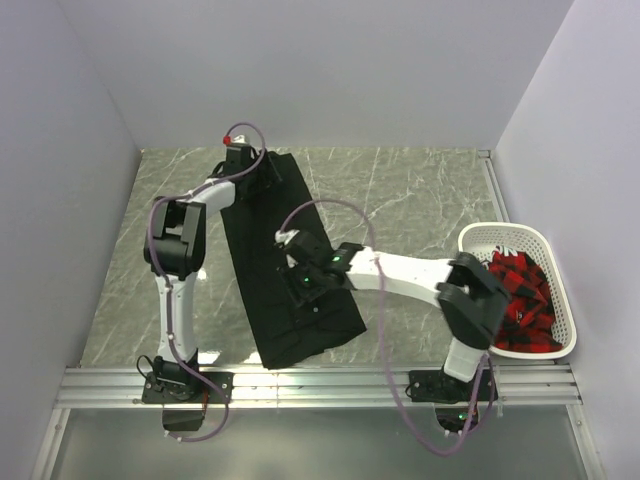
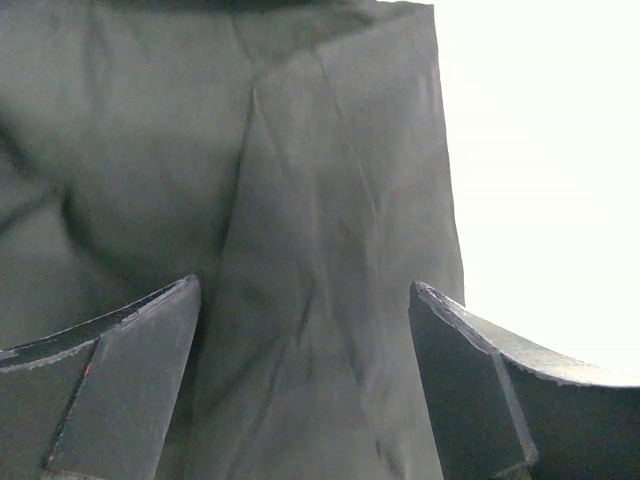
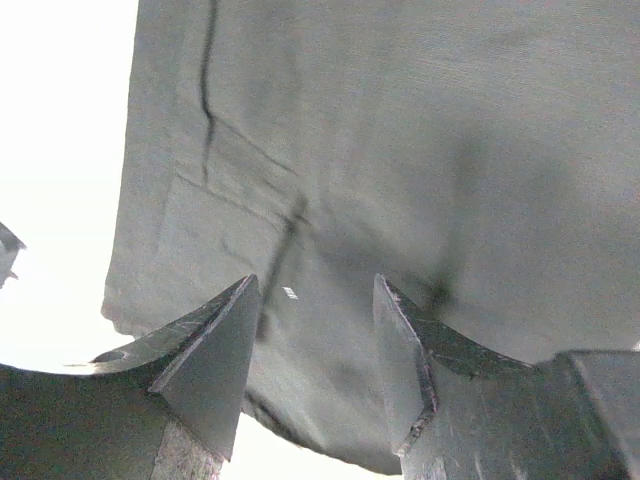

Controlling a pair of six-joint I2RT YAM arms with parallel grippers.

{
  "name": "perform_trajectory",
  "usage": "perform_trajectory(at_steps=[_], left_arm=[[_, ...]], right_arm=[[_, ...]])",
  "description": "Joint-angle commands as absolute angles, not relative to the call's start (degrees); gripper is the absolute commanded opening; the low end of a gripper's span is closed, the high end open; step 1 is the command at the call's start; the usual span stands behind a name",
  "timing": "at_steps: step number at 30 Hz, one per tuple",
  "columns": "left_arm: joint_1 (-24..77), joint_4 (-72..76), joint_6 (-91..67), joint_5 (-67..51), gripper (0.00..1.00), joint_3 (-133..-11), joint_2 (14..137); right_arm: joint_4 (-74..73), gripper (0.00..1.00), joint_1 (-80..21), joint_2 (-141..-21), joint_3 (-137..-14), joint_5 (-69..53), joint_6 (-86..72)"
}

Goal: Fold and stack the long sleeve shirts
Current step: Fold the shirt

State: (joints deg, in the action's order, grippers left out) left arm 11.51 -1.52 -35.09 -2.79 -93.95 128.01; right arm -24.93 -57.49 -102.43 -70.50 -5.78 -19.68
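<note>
Currently the plain black long-sleeved cloth shirt (image 1: 262, 262) lies flat on the grey marble-patterned table (image 1: 420, 200) as a long narrow band. Its long axis runs from the far side of the table down toward the arm bases, leaning slightly to the right as it comes nearer.

The left gripper (image 2: 302, 283) hangs over the far end of that band with its jaws spread wide. Nothing is clamped, and the cloth shows below and between them, its side edge just to the right. The right gripper (image 3: 315, 278) sits over the middle of the band, toward the near half. Its jaws are also apart, above the fabric and pinching no fold that can be seen.

The next step is probably a fold across the length, so what matters is which arm stands at which end. The left arm is nearer the far end and the right arm nearer the centre line.

A white slotted plastic basket (image 1: 500, 228) with red and black cloth stands well apart at the right.
</note>
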Motion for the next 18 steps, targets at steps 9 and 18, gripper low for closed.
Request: perform_trajectory(at_steps=[9,18], left_arm=[[13.18,-11.51,-44.20,16.69,0.92,-80.17,104.86],[14.33,-10.63,-44.48,13.45,0.90,-74.88,109.58]], right_arm=[[-24.26,0.57,-48.87,-88.59,-61.00,6.42,-22.41],[-22.68,0.49,-48.34,-93.33,-58.71,0.18,-24.61]])
